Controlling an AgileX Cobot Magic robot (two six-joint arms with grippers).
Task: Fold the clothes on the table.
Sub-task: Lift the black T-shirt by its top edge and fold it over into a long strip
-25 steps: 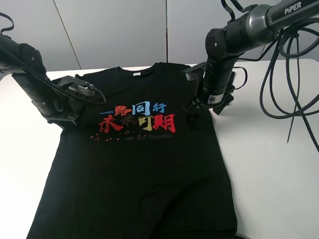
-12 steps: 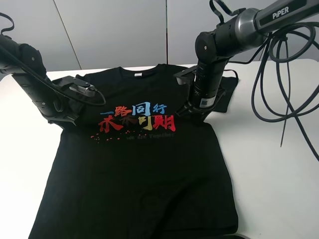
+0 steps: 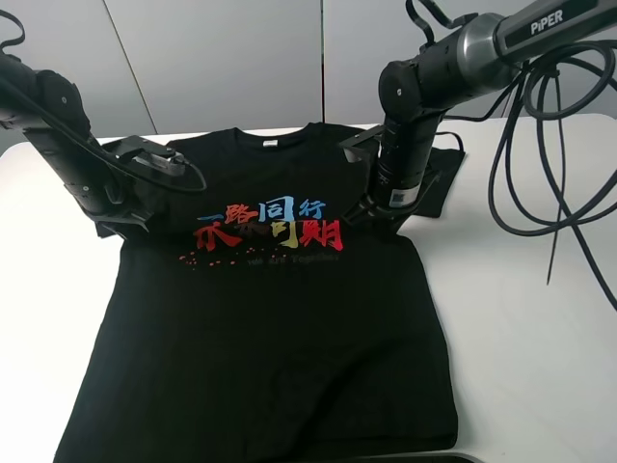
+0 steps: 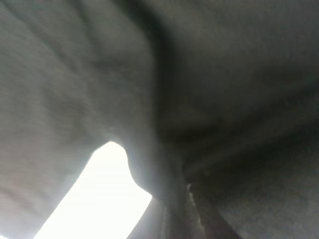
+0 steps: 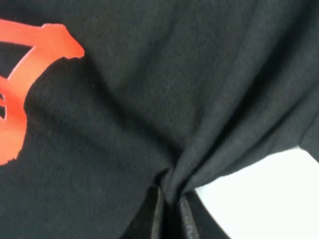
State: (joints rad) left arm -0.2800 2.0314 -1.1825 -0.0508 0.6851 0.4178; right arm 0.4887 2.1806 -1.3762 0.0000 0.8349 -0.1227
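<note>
The clothes [image 3: 280, 318], a black T-shirt with red, blue and yellow characters across the chest, lie flat and chest up on the white table [image 3: 521, 318], collar at the far side. My left gripper [image 3: 127, 224] is shut on the shirt at its left sleeve and armpit. The left wrist view is filled with dark cloth [image 4: 214, 89] whose creases run into the jaws. My right gripper [image 3: 372, 214] is shut on a pinch of cloth beside the print's right end. In the right wrist view the fabric [image 5: 149, 99] gathers into a fold between its fingertips [image 5: 185, 224].
The right sleeve [image 3: 436, 183] lies bunched behind the right arm. Thick black cables [image 3: 554, 174] hang over the table's right side. Bare tabletop shows on both sides of the shirt. A grey wall [image 3: 222, 58] stands behind the table.
The right gripper has shut on a pinch of cloth. The left arm has shifted slightly toward the far side, still gripping.
</note>
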